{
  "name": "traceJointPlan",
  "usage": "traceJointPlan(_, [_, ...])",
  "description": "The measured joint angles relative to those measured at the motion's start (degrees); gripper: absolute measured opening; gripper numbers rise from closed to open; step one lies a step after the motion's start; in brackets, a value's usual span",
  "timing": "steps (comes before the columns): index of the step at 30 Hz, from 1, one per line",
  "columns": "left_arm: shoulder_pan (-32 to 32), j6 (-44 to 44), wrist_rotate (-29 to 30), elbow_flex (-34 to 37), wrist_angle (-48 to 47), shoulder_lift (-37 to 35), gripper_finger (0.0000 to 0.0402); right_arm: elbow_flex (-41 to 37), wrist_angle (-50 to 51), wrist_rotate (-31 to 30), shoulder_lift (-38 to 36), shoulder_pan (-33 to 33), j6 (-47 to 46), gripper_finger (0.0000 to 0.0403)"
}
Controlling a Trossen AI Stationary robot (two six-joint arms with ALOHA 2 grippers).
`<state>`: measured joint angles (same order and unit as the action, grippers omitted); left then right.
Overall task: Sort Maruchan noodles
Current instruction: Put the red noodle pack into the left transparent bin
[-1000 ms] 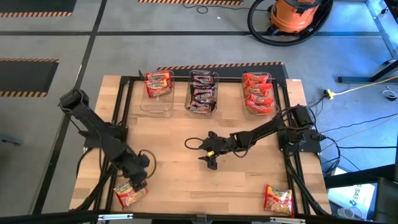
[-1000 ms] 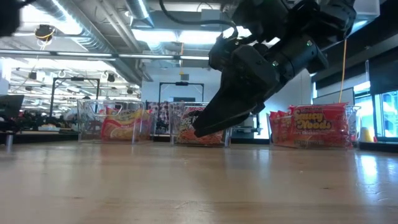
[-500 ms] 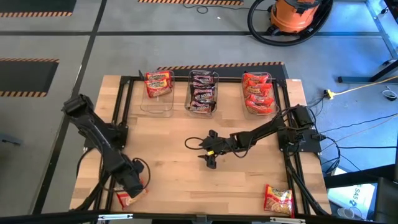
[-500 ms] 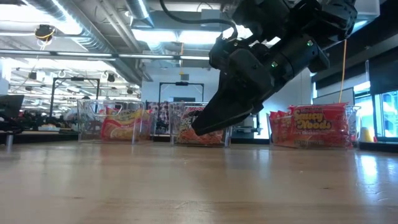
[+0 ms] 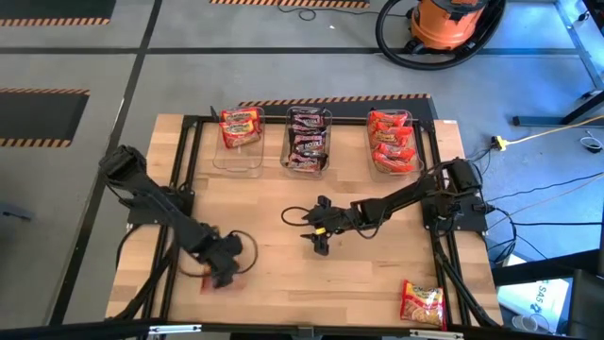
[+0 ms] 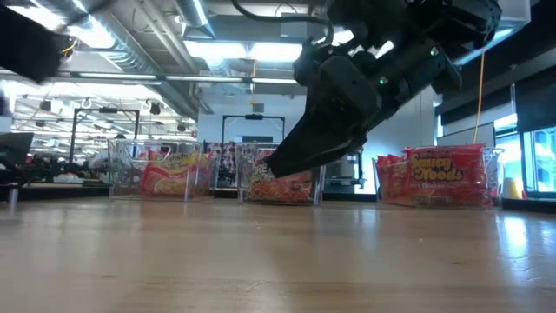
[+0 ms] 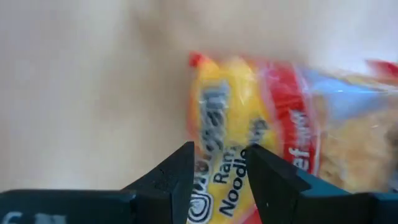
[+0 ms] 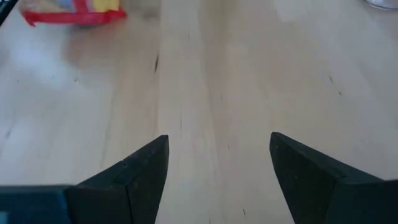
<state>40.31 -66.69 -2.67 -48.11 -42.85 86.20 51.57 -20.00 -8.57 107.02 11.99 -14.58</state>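
My left gripper [image 5: 224, 267] [image 7: 221, 152] is over the near-left part of the table, part open over a red-orange and yellow Maruchan noodle packet [image 5: 226, 281] [image 7: 261, 118]. A second red-orange packet [image 5: 422, 304] lies flat near the table's near-right corner. My right gripper [image 5: 319, 241] [image 8: 217, 146] [image 6: 274, 169] hovers open above the table's middle, touching nothing. At the far edge, the left tub [image 5: 241, 127] holds a red-orange packet, the middle tub [image 5: 309, 140] holds dark packets and the right tub [image 5: 392, 142] holds red ones. My left gripper has its two fingers at the packet's yellow-printed end [image 7: 221, 171]. The rest of the packet reaches forward past the fingertips [image 7: 183, 155].
Black frame rails [image 5: 184, 170] run along the table's left, right and far sides. Bare wood [image 5: 283, 198] lies between the tubs and both grippers. The low view shows the tubs [image 6: 152, 178] in a row behind my right arm.
My left gripper dropped toward the near edge onto the packet by the near-left corner, then swung toward the table's right. The packet has moved with it, rightward and a little away from the near edge.
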Motion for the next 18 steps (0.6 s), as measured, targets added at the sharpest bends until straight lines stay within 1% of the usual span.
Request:
traceJointPlan(2, [-2.3, 5.6, 3.6, 0.3, 0.7, 1.2, 0.0138, 0.0, 1.4, 0.0, -1.2, 0.0, 0.0, 0.026])
traceJointPlan(5, [-5.9, 15.1, 6.5, 0.1, 4.2, 3.2, 0.0138, 0.0, 3.9, 0.0, -3.6, 0.0, 0.1, 0.026])
traceJointPlan(7, [-8.2, 21.7, 8.2, 0.0, 7.3, 5.2, 0.0138, 0.0, 4.7, -0.1, -4.8, 0.0, 0.1, 0.026])
traceJointPlan(10, [-11.3, 31.0, 10.3, 0.0, 14.6, 7.7, 0.0138, 0.0, 6.0, -0.9, -6.4, 0.0, 0.1, 0.026])
traceJointPlan(14, [-15.0, 43.6, 12.2, 0.0, 25.6, 8.4, 0.0138, 0.0, 7.2, -1.0, -7.1, 0.0, 0.1, 0.026])
traceJointPlan(15, [-15.8, 46.6, 13.2, -0.6, 27.2, 8.5, 0.0138, 0.0, 6.8, -1.0, -7.1, 0.0, 0.1, 0.026])
traceJointPlan(18, [-17.5, 54.5, 16.4, -3.5, 28.1, 8.2, 0.0138, 0.0, 7.0, -1.0, -7.2, 0.0, 0.4, 0.026])
